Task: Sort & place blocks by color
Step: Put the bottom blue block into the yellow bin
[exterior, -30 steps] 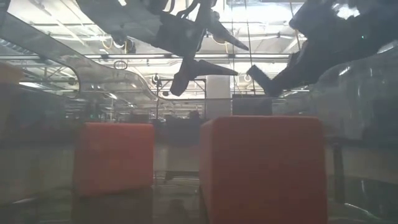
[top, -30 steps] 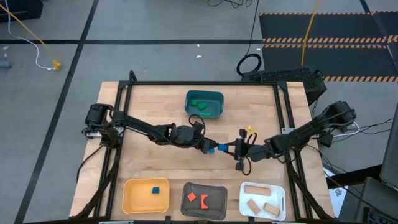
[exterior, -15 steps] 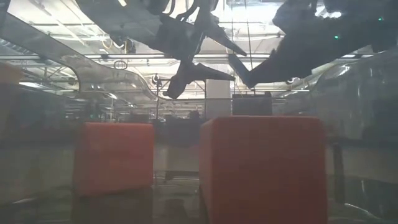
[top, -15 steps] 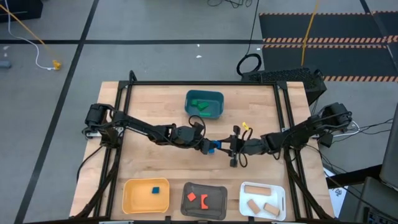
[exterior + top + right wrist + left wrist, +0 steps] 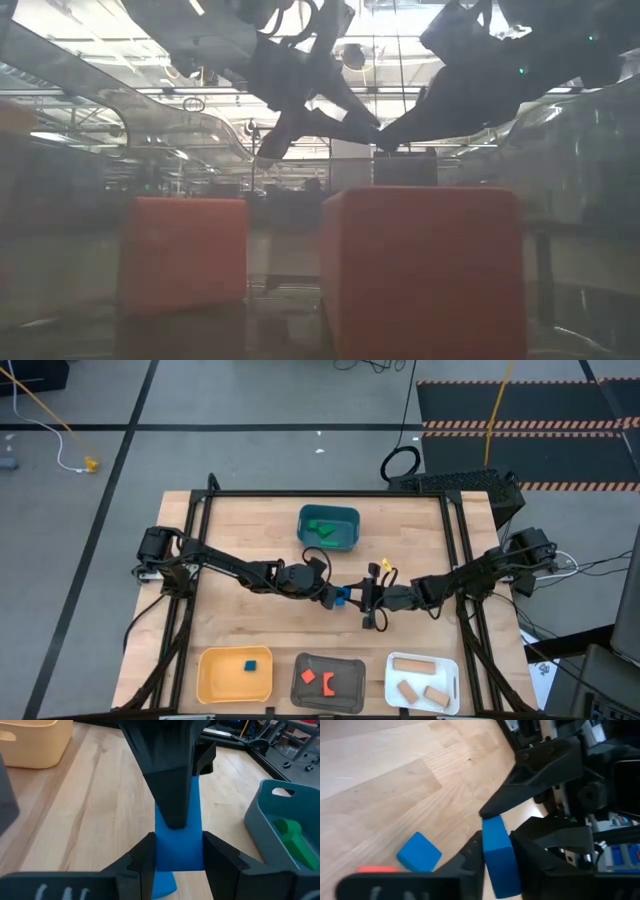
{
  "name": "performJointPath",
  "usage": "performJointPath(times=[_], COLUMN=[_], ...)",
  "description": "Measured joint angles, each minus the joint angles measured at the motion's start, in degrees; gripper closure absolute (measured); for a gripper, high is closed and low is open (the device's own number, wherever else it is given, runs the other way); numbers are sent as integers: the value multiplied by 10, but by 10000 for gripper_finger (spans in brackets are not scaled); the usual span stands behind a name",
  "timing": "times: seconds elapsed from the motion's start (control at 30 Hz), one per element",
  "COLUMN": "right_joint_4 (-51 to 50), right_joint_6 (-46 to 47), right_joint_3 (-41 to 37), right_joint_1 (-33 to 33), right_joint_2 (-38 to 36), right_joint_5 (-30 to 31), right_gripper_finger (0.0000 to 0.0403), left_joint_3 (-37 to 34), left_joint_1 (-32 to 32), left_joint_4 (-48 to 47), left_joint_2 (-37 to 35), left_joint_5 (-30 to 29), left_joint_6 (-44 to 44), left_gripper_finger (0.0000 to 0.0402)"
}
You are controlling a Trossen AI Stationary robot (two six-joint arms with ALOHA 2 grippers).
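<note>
You've got both grippers meeting mid-table, just past centre toward 3 o'clock, w/ one blue bar (image 5: 341, 597) pinched between them. The left gripper (image 5: 333, 596) comes in from 9 o'clock and is clamped on the bar; its wrist view shows the blue slab squeezed between its fingers (image 5: 470, 857). The right gripper (image 5: 361, 598) comes in from 3 o'clock and its fingers (image 5: 145, 857) bracket the same bar at its other end, closed on it too. My read: this is a mid-air handover, held over bare wood so neither arm has to stretch across; the right side is giving. A second blue cube (image 5: 419, 852) lies on the table (image 5: 240, 520) below the left gripper, seen from both wrists. Containers: teal tray (image 5: 328, 528) at 12 o'clock holds green pieces (image 5: 322, 528); yellow tray (image 5: 235, 674) at 7 o'clock holds one blue block (image 5: 252, 664); grey tray (image 5: 327, 681) at 6 o'clock holds two red blocks (image 5: 317, 680); white tray (image 5: 422, 682) at 5 o'clock holds tan bars (image 5: 409, 667). So the blue bar likely belongs in the yellow tray, on the left arm's side. Watch the double grip: if both pull, the bar could twist or drop.
</note>
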Motion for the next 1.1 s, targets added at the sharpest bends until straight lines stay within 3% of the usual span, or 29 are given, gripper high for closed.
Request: performJointPath(times=[0.07, 0.27, 0.4, 0.6, 0.83, 1.1], right_joint_4=[1, -4, -29, -92, -227, -265], right_joint_6=[0, -3, 18, 34, 92, 187], right_joint_3=[0, 0, 2, 0, 0, -6], right_joint_1=[0, 0, 1, 2, 3, 3], right_joint_2=[0, 0, -6, -33, -114, -153], right_joint_5=[0, -5, -38, -57, -55, -56], right_gripper_finger=[280, 279, 271, 231, 176, 169], left_joint_3=[0, 0, 0, 1, 1, 1], left_joint_1=[0, -1, -2, -5, -5, -43], left_joint_4=[-5, -9, -14, -24, -26, -41], left_joint_2=[0, 0, 0, 0, 0, -5], left_joint_5=[-3, -8, -4, -6, 0, 102], left_joint_6=[2, 15, 24, 26, 27, 5], left_gripper_finger=[341, 341, 341, 341, 343, 343])
